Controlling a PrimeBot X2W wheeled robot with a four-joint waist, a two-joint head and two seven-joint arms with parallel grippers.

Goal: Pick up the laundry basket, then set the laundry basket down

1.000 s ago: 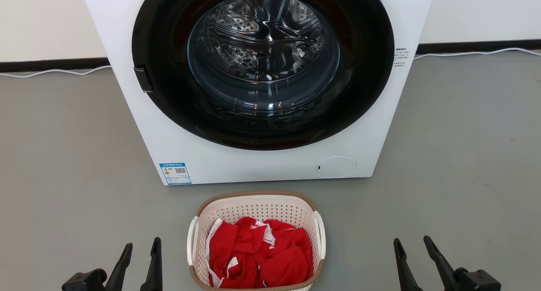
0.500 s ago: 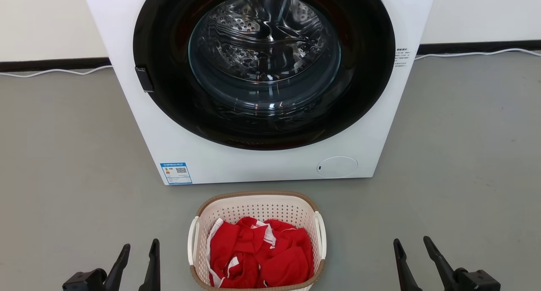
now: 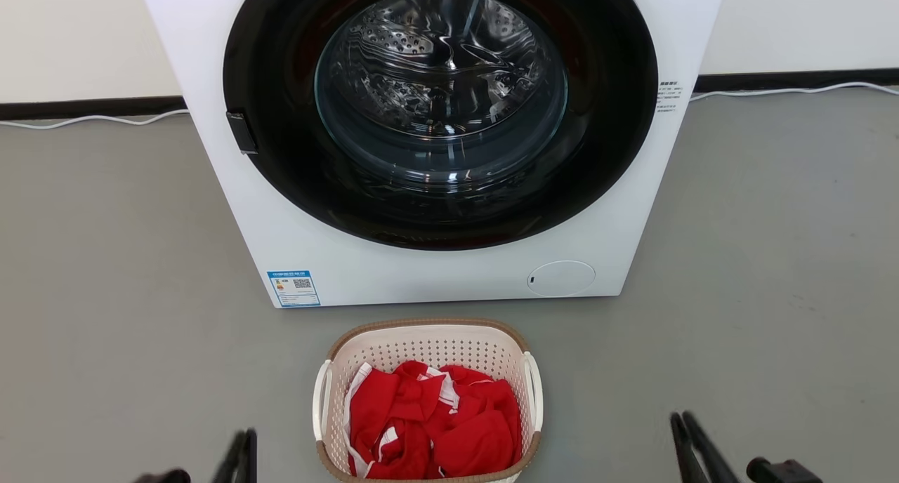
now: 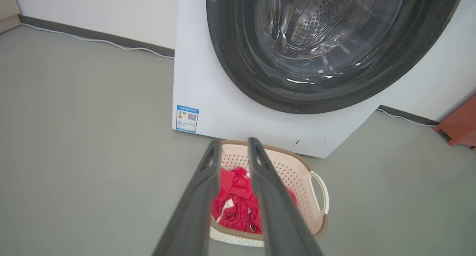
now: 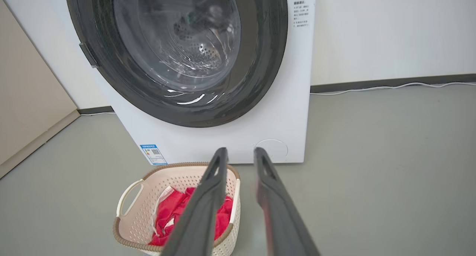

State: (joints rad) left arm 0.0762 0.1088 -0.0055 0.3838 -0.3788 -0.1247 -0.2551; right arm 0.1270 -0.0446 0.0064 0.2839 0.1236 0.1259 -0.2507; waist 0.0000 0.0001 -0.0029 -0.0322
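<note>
The laundry basket (image 3: 426, 323) is cream, perforated plastic with a brown woven-look rim and two white side handles. It stands on the grey floor just in front of the washing machine, with red and white clothes (image 3: 435, 427) inside. My left gripper (image 3: 246, 435) is low at the basket's left, well apart from it. My right gripper (image 3: 680, 417) is low at its right, also apart. In the left wrist view my left gripper (image 4: 234, 141) has a narrow gap with nothing in it, the basket (image 4: 293, 170) beyond. My right gripper (image 5: 240, 150) stands the same way beside the basket (image 5: 167, 178).
A white front-loading washing machine (image 3: 435, 279) with a closed dark round door stands right behind the basket. A white cable (image 3: 84, 119) runs along the wall's base. A red-brown object (image 4: 461, 125) sits at the machine's right and a beige panel (image 5: 26, 111) at its left.
Both grippers have narrowed from wide open to a small gap and have dropped lower in the head view. The basket has not moved.
</note>
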